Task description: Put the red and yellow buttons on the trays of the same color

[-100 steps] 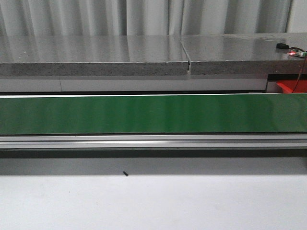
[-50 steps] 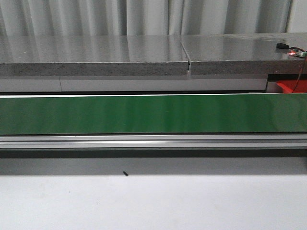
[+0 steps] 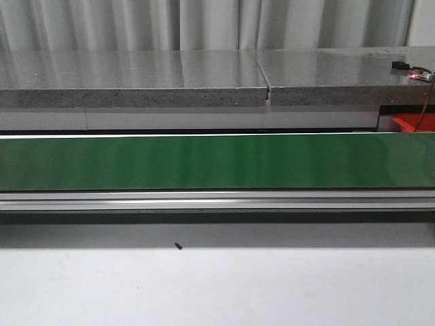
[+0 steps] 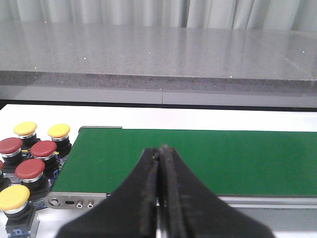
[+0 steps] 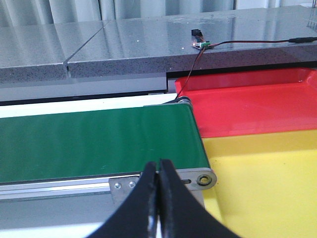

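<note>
Starting near, I saw my left tool closed and empty, the buttons clustered beside the belt's end, nearest that arm; my right tool closed too, trays beyond it.

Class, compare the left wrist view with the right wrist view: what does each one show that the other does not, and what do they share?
Only the left wrist view shows the red buttons and yellow buttons clustered beside one end of the belt. Only the right wrist view shows the red tray and yellow tray at the other end. Both show the green conveyor belt, the grey counter behind, and a shut, empty gripper: left, right.
</note>
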{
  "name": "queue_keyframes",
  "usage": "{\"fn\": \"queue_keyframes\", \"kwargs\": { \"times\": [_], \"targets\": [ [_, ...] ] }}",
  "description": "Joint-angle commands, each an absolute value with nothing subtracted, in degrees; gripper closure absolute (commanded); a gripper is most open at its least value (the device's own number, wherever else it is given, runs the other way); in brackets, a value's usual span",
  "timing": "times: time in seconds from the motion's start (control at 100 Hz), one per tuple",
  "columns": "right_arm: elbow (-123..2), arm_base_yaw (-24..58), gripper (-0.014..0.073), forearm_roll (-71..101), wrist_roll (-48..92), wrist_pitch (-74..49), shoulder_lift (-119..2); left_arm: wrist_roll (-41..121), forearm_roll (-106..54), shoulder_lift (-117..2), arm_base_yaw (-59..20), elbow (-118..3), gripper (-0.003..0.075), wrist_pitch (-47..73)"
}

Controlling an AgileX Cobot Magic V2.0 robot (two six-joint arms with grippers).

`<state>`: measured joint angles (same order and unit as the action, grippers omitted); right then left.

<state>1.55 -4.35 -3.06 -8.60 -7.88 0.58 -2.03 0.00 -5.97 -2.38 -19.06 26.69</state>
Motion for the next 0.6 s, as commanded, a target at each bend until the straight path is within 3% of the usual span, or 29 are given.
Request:
{"fn": "queue_keyframes", "kwargs": {
  "times": [0.0, 0.35, 0.46, 0.59],
  "targets": [
    [0.8, -4.7, 0.0659, -3.3, -8.5, -2.9, 1.8, -2.1, 0.0, -11.2, -2.3, -24.2, 0.0739, 25.0],
    [0.8, -4.7, 0.0659, -3.3, -8.5, -2.9, 1.8, -2.1, 0.0, -30.6, -2.3, -34.3, 0.0716, 26.9],
    [0.8, -4.7, 0.0659, -3.3, -8.5, -2.9, 1.8, -2.1, 0.0, -34.1, -2.3, -35.7, 0.0591, 26.4],
    [0.8, -4.7, 0.0659, -3.3, -8.5, -2.9, 1.8, -2.1, 0.0, -36.0, -2.3, -36.3, 0.0328, 23.2]
  ]
}}
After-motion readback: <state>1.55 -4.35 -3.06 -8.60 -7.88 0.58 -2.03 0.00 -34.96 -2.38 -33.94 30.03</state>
